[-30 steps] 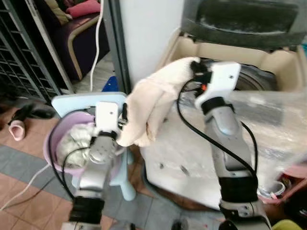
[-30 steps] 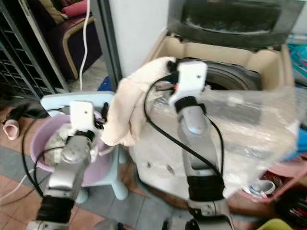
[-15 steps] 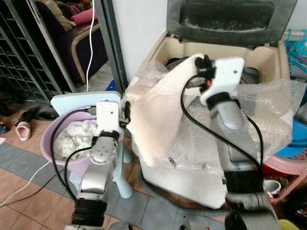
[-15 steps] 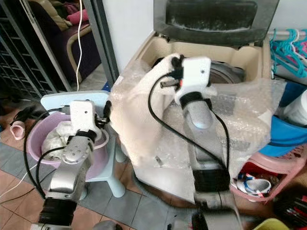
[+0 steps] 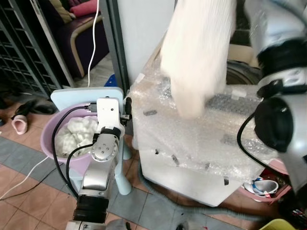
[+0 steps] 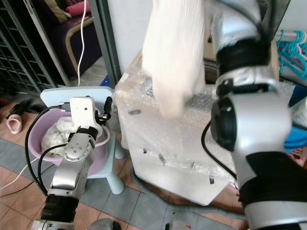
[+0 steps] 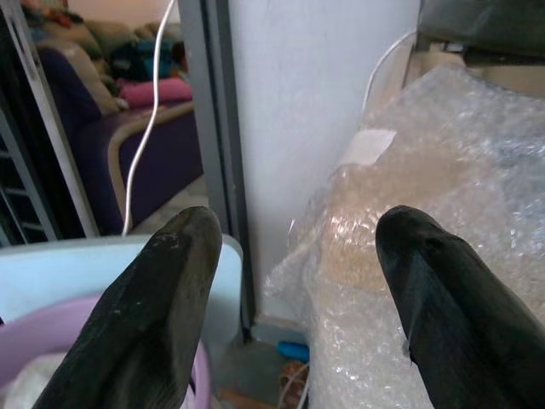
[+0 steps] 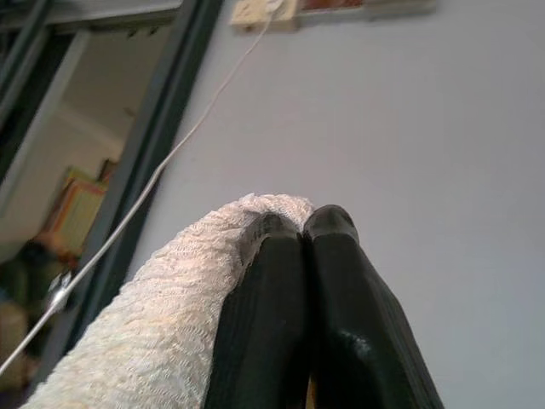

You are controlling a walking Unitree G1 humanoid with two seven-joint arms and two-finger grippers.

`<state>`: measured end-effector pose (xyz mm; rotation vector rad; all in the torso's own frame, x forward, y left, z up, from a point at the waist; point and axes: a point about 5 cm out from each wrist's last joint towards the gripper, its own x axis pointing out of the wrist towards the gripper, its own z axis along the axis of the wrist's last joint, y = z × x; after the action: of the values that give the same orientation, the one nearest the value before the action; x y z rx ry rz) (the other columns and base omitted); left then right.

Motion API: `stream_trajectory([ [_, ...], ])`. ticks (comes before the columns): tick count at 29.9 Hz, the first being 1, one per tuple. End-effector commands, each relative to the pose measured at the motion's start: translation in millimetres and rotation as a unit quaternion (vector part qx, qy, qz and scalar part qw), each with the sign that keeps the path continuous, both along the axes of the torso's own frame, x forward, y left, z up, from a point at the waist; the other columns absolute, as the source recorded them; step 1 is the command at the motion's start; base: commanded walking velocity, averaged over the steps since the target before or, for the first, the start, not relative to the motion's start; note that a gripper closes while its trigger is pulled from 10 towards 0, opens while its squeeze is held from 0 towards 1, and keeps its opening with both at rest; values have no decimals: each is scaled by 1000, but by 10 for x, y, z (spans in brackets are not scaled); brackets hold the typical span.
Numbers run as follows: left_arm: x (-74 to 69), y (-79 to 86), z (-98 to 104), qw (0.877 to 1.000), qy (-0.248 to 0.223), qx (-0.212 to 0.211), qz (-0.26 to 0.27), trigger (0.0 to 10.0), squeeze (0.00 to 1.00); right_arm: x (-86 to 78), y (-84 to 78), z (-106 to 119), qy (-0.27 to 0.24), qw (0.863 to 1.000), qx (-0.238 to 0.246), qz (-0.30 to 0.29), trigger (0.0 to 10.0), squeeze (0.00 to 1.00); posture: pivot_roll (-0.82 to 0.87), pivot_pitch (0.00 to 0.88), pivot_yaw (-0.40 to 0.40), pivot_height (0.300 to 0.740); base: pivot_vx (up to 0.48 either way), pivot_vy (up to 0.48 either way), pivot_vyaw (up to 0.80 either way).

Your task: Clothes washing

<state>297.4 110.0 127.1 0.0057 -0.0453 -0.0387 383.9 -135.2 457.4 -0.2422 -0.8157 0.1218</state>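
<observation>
While the right gripper (image 8: pixel 298 223), fingers pressed together on the cream towel (image 5: pixel 196 57), holds it high above the bubble-wrapped washer (image 5: pixel 201 139), it should centre over the drum before letting go. Left gripper (image 7: pixel 298 256) hangs spread by the laundry basin (image 5: pixel 53 143).

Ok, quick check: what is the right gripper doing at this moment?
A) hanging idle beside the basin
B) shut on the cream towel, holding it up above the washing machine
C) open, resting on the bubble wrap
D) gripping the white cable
B: in the right wrist view the right gripper is pinched shut on the cream towel, which hangs over the bubble-wrapped washing machine.
</observation>
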Motion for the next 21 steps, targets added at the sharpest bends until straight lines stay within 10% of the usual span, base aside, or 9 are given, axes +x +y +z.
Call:
stream_trajectory([
  [1,-22,10,4,1000,-2,-2,7,10000,0,9,-29,-3,-3,1000,12,-6,10000,0,-57,0,6,740,259,0,0],
  [11,-24,37,-32,1000,7,1,12,10000,0,337,4,-1524,209,976,-61,23,10000,0,-64,0,21,740,49,0,0],
  [12,-23,32,-31,1000,7,1,10,10000,0,323,-22,-1636,222,973,-50,33,10000,1000,-67,0,25,740,0,0,0],
  [21,-5,13,-14,1000,6,-2,7,10000,0,37,-181,-2063,221,974,25,38,10000,1000,-74,0,32,740,0,0,0],
])
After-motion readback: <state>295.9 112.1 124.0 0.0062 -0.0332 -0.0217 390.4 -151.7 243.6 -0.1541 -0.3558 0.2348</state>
